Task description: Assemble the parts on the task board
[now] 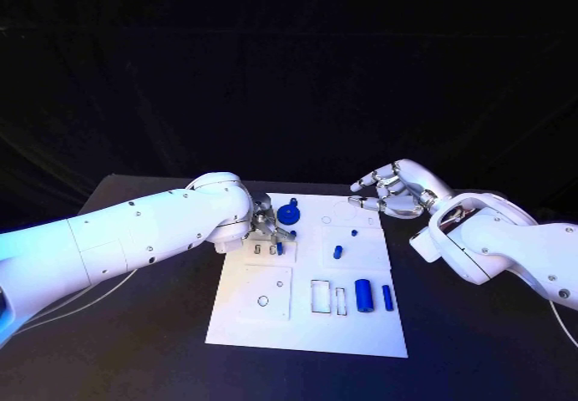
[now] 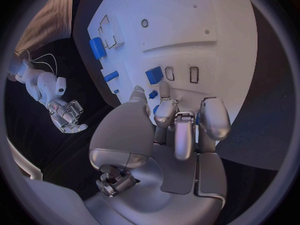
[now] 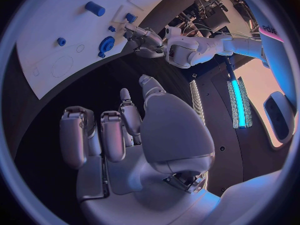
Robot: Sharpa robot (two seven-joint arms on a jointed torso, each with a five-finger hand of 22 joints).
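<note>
The white task board (image 1: pixel 265 322) lies in the middle of the table. My left hand (image 1: pixel 267 227) (image 2: pixel 178 130) is at its far left part, fingers curled down just left of a round blue part (image 1: pixel 291 215) (image 3: pixel 105 45). Blue shows on both sides of those fingers (image 2: pixel 197 119); they do not grip the round part. A small blue block (image 1: pixel 280 247) (image 2: pixel 154 75) sits beside two rectangular slots just nearer. Two small blue pegs (image 1: pixel 338 251) and two blue cylinders (image 1: pixel 362 295) are on the board's right half. My right hand (image 1: pixel 392 190) (image 3: pixel 125 135) hovers off the far right corner, loosely bent and holding nothing.
The board has an empty square plate (image 1: pixel 269 292) with round holes at its near left and open rectangular slots (image 1: pixel 321 296) beside the cylinders. Black table (image 1: pixel 482 334) surrounds the board. A white cable (image 1: pixel 73 302) trails under my left arm.
</note>
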